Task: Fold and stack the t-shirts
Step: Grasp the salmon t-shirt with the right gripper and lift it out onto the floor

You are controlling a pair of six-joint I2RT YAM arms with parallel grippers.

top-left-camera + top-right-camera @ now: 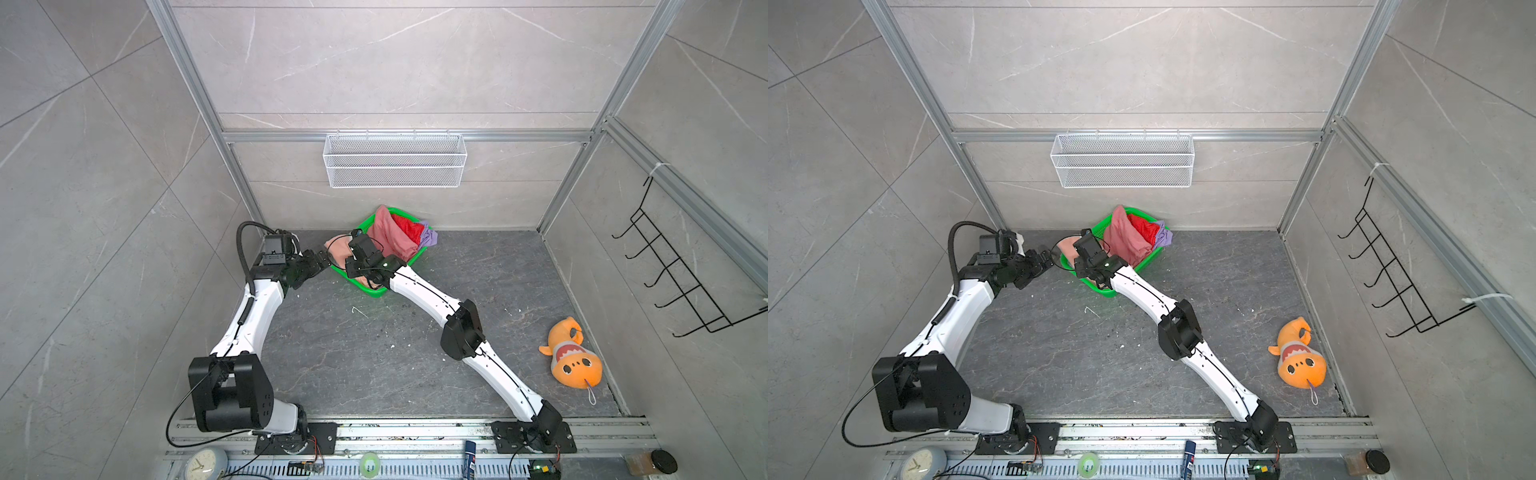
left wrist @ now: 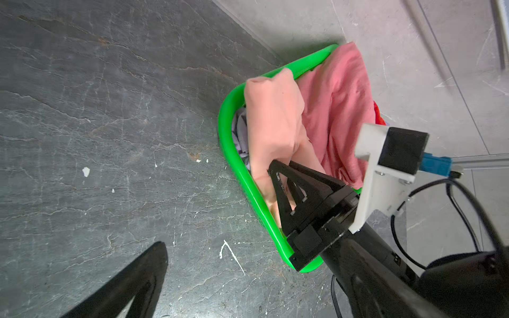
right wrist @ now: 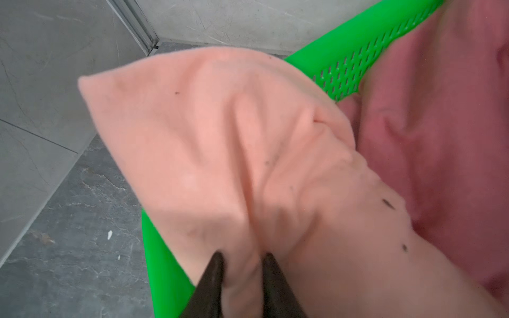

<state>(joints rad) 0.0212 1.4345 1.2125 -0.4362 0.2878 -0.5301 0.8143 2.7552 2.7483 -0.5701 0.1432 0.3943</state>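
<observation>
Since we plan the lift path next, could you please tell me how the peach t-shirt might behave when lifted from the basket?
Probably floppy: the peach t-shirt creases into folds where the right gripper pinches it. Draped over the green basket rim, it may trail and snag. It could drag the pink shirt beside it.

You've got the dark grey tabletop [image 1: 374, 357]: the green basket [image 1: 368, 291] sits at its back, the orange plush toy [image 1: 571, 359] lies far right.
</observation>
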